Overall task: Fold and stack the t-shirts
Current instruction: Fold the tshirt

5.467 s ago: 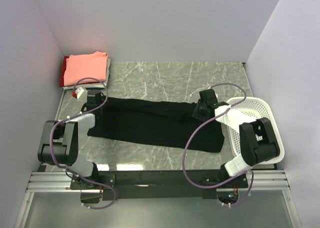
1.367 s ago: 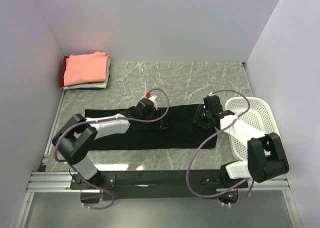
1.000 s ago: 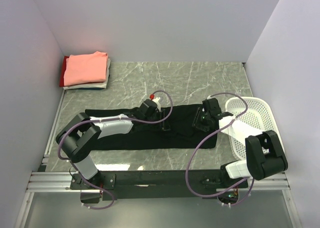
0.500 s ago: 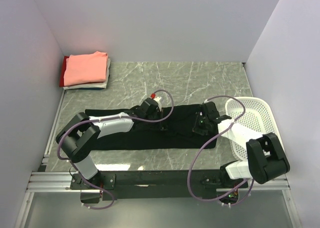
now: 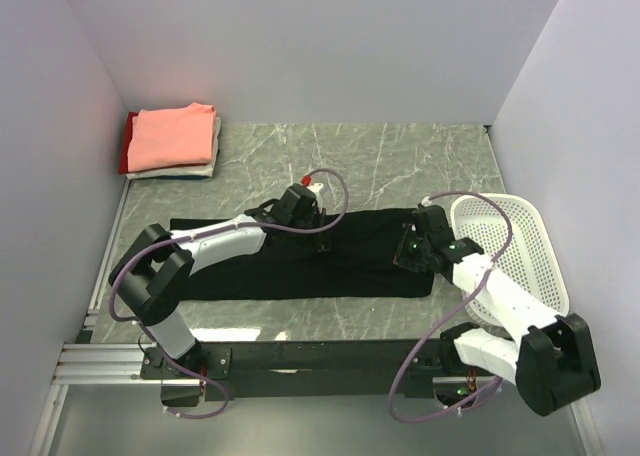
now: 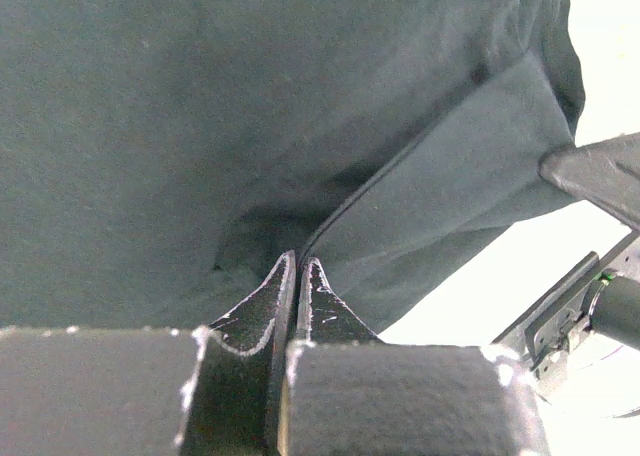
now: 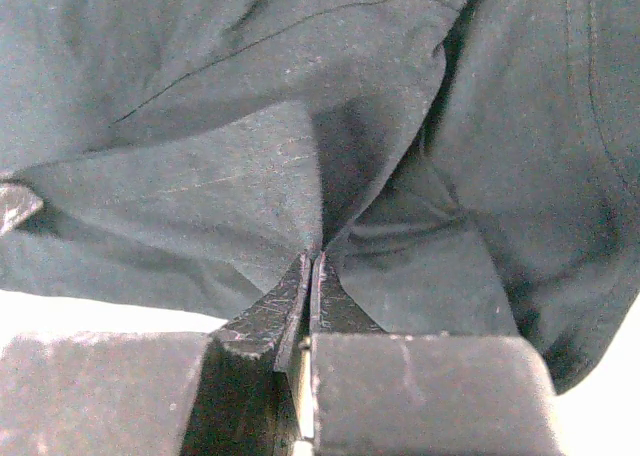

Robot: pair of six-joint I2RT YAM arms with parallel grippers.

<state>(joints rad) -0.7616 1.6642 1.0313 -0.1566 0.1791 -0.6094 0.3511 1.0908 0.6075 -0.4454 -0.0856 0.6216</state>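
Note:
A large black t-shirt (image 5: 330,261) lies as a long folded strip across the front of the marble table. My left gripper (image 5: 312,216) is over the middle of the strip, shut on a fold of the black cloth (image 6: 200,126), with the jaws pinched together (image 6: 298,263). My right gripper (image 5: 410,248) is over the strip's right end, shut on a ridge of the same cloth (image 7: 200,176), with its jaws together (image 7: 312,259). Folded shirts are stacked at the back left: salmon-pink (image 5: 175,136) on top, white below, red (image 5: 124,148) at the left edge.
A white plastic mesh basket (image 5: 520,238) stands at the table's right edge, just right of my right arm. Purple cables loop over both arms. White walls close the left, back and right sides.
The shirt went from a slanted strip to a straighter one. My left gripper moved from its left end to the middle. In the last half second, my right gripper shifted slightly right and nearer.

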